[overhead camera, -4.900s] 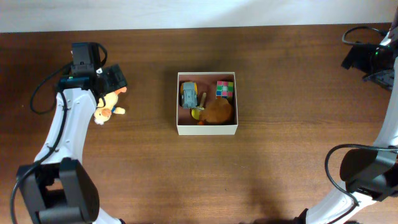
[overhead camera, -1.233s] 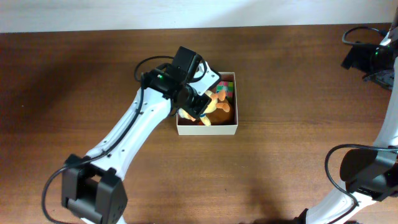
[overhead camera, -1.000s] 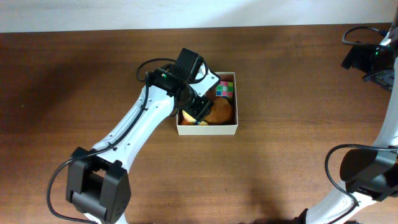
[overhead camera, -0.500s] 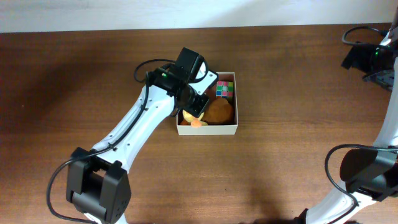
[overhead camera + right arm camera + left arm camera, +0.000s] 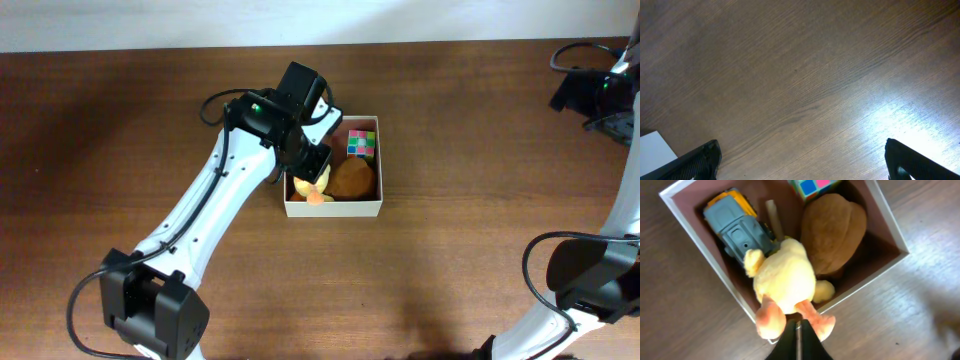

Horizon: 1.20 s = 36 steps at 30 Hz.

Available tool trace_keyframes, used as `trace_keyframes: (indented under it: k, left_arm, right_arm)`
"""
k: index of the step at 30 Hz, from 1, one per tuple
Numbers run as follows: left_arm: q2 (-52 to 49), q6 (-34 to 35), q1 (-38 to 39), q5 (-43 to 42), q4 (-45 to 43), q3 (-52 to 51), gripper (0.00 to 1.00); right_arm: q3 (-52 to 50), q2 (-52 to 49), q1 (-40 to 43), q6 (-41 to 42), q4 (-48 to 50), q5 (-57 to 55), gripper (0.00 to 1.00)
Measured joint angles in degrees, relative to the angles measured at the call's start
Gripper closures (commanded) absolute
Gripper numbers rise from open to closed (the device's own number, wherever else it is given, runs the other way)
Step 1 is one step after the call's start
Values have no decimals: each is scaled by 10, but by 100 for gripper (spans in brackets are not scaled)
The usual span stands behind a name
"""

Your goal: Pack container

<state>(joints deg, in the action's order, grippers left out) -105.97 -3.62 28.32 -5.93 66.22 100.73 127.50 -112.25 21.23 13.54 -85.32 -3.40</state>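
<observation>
A dark brown wooden table (image 5: 450, 280) with a fine, streaked grain was seen from overhead. It was bounded along its far edge by a pale strip (image 5: 300, 20), and whether that was wall or floor could not be told. A bright glare was thrown on the wood in the right wrist view, and a soft shadow was cast over the boards at the far left.

The container (image 5: 335, 209) was set near the middle of the table, its white walls square to the table's edges. Inside it, a yellow plush duck (image 5: 785, 280) was laid against the near-left wall, with its orange feet draped over the rim. A grey and yellow toy truck (image 5: 740, 227) was lodged behind the duck, touching it. A brown plush cushion (image 5: 832, 235) was placed beside the duck, and a many-coloured cube (image 5: 812, 186) was tucked into the far corner.

The left gripper (image 5: 797, 337) was held just above the duck's feet, with its fingers pressed together and nothing seen between them. The right gripper (image 5: 800, 152) was kept well apart from the box, over bare wood at the far right corner, with its fingers spread wide. A white corner (image 5: 652, 145) of something unidentifiable was caught at that view's lower left.
</observation>
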Motion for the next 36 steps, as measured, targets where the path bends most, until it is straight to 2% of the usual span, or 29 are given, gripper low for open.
trace_keyframes:
  k: [8,18,36]
  left_arm:
    - [-12,3,0,19,0,0,98]
    - [-104,3,0,19,-2,0,98]
    - [-195,3,27,-22,-98,12,98]
  right_arm:
    - [0,0,0,0,0,0,1]
    - [0,0,0,0,0,0,1]
    - [0,0,0,0,0,0,1]
